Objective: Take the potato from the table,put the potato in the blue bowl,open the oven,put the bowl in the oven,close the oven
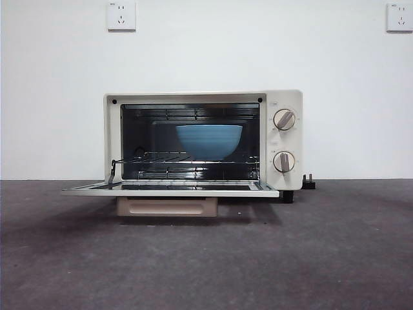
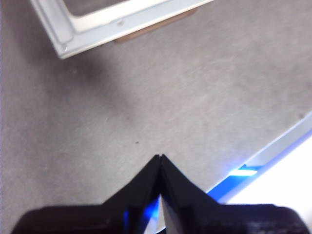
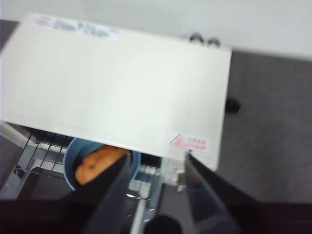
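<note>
Left hand (image 2: 160,158) hovering low over bare grey counter (image 2: 161,102), jaws pressed together at the tips, gripping nothing; one corner of the lowered oven door (image 2: 63,46) just ahead of it, well apart from the fingertips. Seen from the front, cream-white oven (image 1: 203,97) standing mid-counter with its glass door (image 1: 171,189) folded down flat, beige bar handle (image 1: 167,206) hanging beneath the door's front edge. Blue bowl (image 1: 209,140) sitting inside on the wire rack (image 1: 187,158), right of the cavity's centre. Two round knobs (image 1: 284,119) on the right panel, black plug (image 1: 309,183) on the counter just past the oven's right side. Right hand (image 3: 155,163) held above the oven's roof, jaws partly open and empty. Potato (image 3: 100,163) lying in the bowl, orange-brown, partly hidden under the roof's edge.
</note>
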You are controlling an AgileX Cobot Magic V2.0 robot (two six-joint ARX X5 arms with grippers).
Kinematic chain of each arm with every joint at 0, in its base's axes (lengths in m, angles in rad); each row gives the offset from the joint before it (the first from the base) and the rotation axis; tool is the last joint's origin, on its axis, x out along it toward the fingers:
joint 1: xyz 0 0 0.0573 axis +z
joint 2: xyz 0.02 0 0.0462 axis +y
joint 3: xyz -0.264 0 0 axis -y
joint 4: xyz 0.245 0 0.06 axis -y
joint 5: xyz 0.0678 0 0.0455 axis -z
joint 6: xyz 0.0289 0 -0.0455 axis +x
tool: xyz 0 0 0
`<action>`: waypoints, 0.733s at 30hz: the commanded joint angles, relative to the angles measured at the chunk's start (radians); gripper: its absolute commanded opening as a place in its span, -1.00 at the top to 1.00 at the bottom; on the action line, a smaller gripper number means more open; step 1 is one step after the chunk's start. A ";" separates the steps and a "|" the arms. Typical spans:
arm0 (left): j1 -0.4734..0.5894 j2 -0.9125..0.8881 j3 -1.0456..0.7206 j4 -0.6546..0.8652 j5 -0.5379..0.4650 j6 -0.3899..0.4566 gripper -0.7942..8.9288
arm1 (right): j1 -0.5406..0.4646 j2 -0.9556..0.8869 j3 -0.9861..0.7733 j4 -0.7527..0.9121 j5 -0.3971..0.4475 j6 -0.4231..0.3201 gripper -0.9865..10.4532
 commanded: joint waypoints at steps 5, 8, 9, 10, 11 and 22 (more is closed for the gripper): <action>0.094 0.154 0.001 0.073 0.096 0.069 0.85 | -0.004 -0.104 -0.006 -0.022 0.211 -0.148 0.73; 0.141 0.235 0.001 0.127 0.165 0.069 0.85 | -0.011 -0.150 -0.027 -0.022 0.238 -0.183 0.73; 0.154 0.261 0.001 0.143 0.188 0.069 0.85 | -0.019 -0.164 -0.036 -0.022 0.242 -0.189 0.73; 0.169 0.291 0.001 0.158 0.215 0.069 0.85 | -0.027 -0.182 -0.050 -0.022 0.246 -0.193 0.73; 0.182 0.321 0.001 0.168 0.241 0.069 0.85 | -0.037 -0.202 -0.070 -0.022 0.251 -0.196 0.73; 0.256 0.607 0.001 0.253 0.354 0.056 0.85 | -0.246 -0.462 -0.483 -0.022 0.241 -0.192 0.73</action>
